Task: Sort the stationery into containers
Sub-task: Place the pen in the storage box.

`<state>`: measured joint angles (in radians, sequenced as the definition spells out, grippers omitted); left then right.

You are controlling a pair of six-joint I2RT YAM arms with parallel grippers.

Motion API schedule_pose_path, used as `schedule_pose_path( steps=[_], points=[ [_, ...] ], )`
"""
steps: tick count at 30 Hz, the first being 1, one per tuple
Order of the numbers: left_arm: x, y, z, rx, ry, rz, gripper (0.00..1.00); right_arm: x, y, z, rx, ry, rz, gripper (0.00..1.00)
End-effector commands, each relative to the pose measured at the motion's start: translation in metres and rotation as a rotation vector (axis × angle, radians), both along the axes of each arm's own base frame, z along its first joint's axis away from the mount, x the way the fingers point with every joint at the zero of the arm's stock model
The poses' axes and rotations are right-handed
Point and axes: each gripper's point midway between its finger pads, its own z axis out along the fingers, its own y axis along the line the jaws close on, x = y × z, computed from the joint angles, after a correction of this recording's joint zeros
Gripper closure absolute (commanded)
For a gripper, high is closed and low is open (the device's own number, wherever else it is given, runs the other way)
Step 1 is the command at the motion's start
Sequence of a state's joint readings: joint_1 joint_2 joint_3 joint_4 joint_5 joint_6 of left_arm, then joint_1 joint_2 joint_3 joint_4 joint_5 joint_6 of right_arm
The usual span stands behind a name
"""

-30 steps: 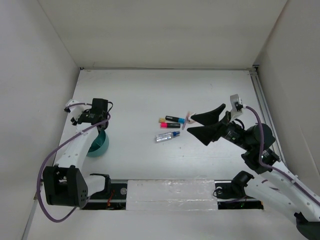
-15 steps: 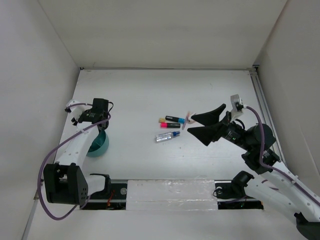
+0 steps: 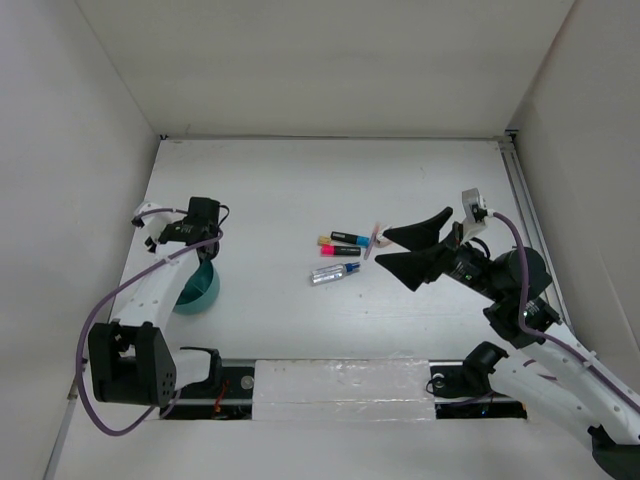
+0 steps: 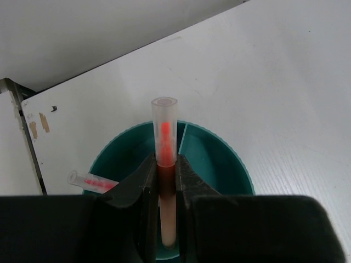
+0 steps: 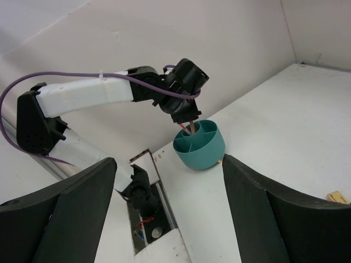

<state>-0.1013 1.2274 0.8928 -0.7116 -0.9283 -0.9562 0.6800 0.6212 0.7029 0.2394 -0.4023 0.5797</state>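
Observation:
The teal cup (image 3: pixel 196 288) stands at the near left, divided into compartments. My left gripper (image 3: pixel 200 255) hangs right over it, shut on a thin orange pencil (image 4: pixel 165 131) with a clear end, held upright with its lower end inside the cup (image 4: pixel 219 159). A second such pencil (image 4: pixel 90 181) leans in the cup's left compartment. My right gripper (image 3: pixel 381 248) is open and empty, just right of a blue-ended marker (image 3: pixel 343 238), a pink-ended marker (image 3: pixel 340 250), a clear blue-capped pen (image 3: pixel 334 272) and a small pinkish piece (image 3: pixel 375 238). The right wrist view shows the cup (image 5: pixel 200 145) far ahead.
White walls close in the table on the left, back and right. A metal rail (image 3: pixel 340 385) with the arm bases runs along the near edge. A small beige piece (image 5: pixel 334 196) lies at the right edge of the right wrist view.
My left gripper has shifted very slightly over the cup with the pencil in it. The right arm has not moved.

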Motion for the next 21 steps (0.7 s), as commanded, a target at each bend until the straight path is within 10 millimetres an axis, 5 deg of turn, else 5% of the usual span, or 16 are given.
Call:
schedule_pose_path(
  steps=[1, 10, 21],
  points=[
    [0.0011, 0.0015, 0.0147, 0.011, -0.053, 0.042, 0.95, -0.0024, -0.0026, 0.0056, 0.012, -0.040, 0.000, 0.16],
    [-0.0006, 0.0028, 0.0153, 0.018, -0.053, 0.050, 0.83, -0.0044, -0.0042, 0.0078, 0.017, -0.048, 0.000, 0.16],
    [0.0000, 0.0005, 0.0196, 0.016, -0.062, 0.041, 0.83, -0.0044, -0.0042, 0.0078, 0.017, -0.048, 0.000, 0.16]
  ],
)
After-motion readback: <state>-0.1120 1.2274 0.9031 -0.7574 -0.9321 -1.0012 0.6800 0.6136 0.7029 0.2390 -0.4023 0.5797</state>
